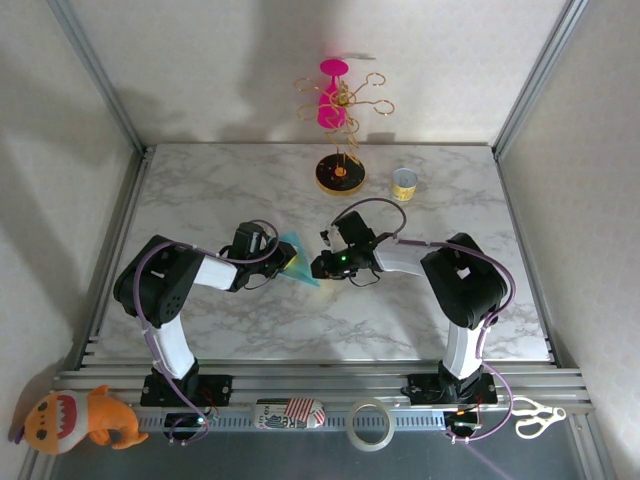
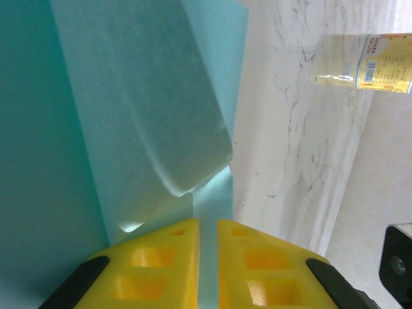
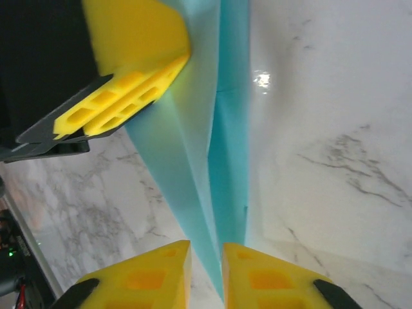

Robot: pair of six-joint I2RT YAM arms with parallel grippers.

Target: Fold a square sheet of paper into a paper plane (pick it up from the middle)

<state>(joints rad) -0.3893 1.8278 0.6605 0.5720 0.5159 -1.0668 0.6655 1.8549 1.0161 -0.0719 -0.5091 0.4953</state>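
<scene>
The paper plane [image 1: 297,258] is lying between both arms over the marble surface [image 1: 450,210], on the near side of the round stand [image 1: 340,173]. The left gripper [image 2: 208,225] is clenching its yellow jaws on the wide end, probably to press the creases flat. The jaws of the right gripper [image 3: 206,248] are sitting around the sharp tip, but I cannot tell if they are pinching it. The paper is looking thin, smooth and teal.

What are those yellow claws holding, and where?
The left claw pinches the teal paper by one edge; whether the right claw grips its narrow end is unclear.
</scene>
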